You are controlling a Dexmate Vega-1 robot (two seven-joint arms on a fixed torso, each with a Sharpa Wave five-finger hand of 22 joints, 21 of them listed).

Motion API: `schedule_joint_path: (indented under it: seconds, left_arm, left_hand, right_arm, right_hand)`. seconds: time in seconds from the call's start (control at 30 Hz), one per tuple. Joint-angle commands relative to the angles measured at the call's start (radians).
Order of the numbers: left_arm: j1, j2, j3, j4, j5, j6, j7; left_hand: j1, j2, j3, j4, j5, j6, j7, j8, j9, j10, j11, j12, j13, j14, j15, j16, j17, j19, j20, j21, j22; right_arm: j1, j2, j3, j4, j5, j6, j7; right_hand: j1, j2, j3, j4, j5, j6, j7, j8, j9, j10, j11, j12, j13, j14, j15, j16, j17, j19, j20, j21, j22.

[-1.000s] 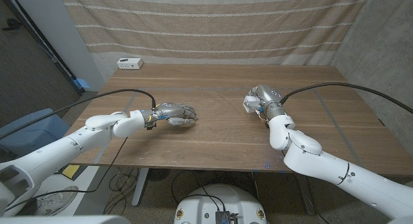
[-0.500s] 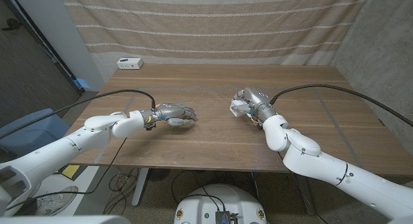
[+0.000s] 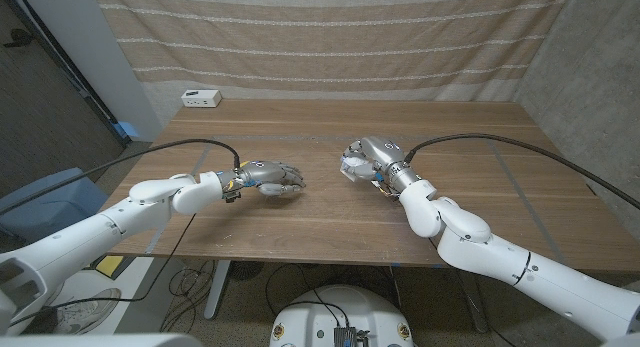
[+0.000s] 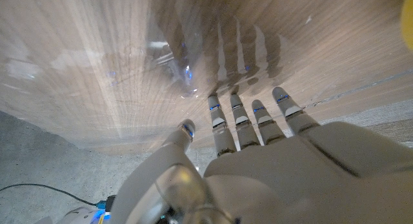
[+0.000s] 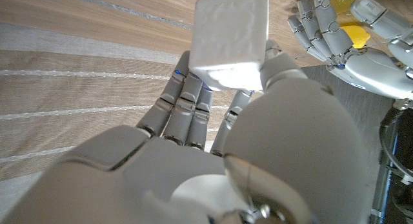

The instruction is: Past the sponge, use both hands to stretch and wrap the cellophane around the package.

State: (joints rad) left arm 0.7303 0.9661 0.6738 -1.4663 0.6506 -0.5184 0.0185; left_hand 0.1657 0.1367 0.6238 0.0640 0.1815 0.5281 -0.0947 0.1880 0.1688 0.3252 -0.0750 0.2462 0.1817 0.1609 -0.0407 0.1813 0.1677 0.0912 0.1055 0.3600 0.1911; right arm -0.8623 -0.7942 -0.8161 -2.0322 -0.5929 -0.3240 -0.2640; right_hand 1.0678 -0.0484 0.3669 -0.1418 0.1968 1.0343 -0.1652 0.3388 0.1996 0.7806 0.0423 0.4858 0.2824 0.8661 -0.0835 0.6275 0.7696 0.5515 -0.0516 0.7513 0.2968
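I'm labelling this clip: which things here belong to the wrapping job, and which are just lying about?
Job: white package, in the right robot hand; cellophane; yellow sponge; left robot hand.
Lying about: white box at table's far corner.

The head view looks down from above over the table (image 3: 330,212), both arms entering from the bottom corners. Each wrist view looks along the back of its own hand, close to the wood. The left hand (image 3: 272,175) (image 5: 342,37) appears in the head and right wrist views.
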Motion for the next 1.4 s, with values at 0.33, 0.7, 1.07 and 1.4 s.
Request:
schedule_joint_path:
  seconds: [0.33, 0.7, 1.07, 1.4]
  left_arm:
    - [0.028, 0.007, -0.018, -0.017, -0.047, 0.014, -0.02]
    - [0.036, 0.009, -0.024, -0.03, -0.051, 0.03, -0.029]
    - [0.035, 0.004, -0.024, -0.029, -0.05, 0.036, -0.029]
    - [0.025, -0.001, -0.019, -0.016, -0.045, 0.032, -0.028]
  left_hand:
    - [-0.021, 0.001, -0.001, 0.016, 0.008, -0.009, -0.004, -0.004, 0.006, 0.007, -0.005, -0.008, 0.001, 0.009, -0.069, 0.002, 0.003, 0.007, 0.004, -0.004, 0.003]
    - [-0.027, -0.002, -0.001, 0.022, 0.009, -0.008, -0.002, -0.004, 0.006, 0.007, -0.006, -0.012, 0.001, 0.01, -0.069, 0.001, 0.003, 0.007, 0.004, -0.005, 0.003]
    - [-0.03, -0.004, 0.0, 0.025, 0.01, -0.005, 0.0, -0.003, 0.006, 0.01, -0.001, -0.015, 0.001, 0.011, -0.069, 0.0, 0.002, 0.009, 0.005, -0.006, 0.003]
    - [-0.033, -0.003, 0.002, 0.029, 0.012, -0.003, -0.001, -0.003, 0.007, 0.003, 0.002, -0.021, 0.001, 0.01, -0.063, -0.001, 0.002, 0.009, 0.006, -0.008, 0.003]
  right_arm:
    - [0.103, 0.054, 0.015, 0.208, -0.038, 0.362, 0.211]
    - [0.115, 0.081, 0.012, 0.255, -0.078, 0.29, 0.269]
    - [0.134, 0.092, -0.008, 0.246, -0.086, 0.212, 0.393]
    - [0.172, 0.081, -0.024, 0.215, -0.068, 0.151, 0.549]
  right_hand:
    - [0.164, 0.153, -0.018, 0.002, 0.013, 0.013, -0.009, -0.011, 0.0, 0.241, -0.231, -0.025, -0.02, 0.003, -0.151, -0.053, -0.013, -0.029, -0.075, 0.023, -0.014]
    - [0.192, 0.167, -0.029, -0.007, 0.02, -0.021, 0.035, -0.045, 0.002, 0.247, -0.182, -0.042, -0.016, 0.006, -0.153, -0.103, -0.018, -0.037, -0.042, 0.061, -0.039]
    - [0.225, 0.183, -0.023, -0.015, 0.022, -0.018, 0.049, -0.054, 0.006, 0.222, -0.132, -0.046, 0.009, -0.025, -0.149, -0.148, -0.024, -0.044, -0.004, 0.085, -0.06]
    - [0.076, 0.118, -0.078, 0.039, 0.023, -0.324, 0.035, -0.166, -0.006, -0.056, -0.081, -0.212, -0.037, -0.163, -0.087, -0.352, -0.195, -0.128, 0.073, 0.082, -0.117]
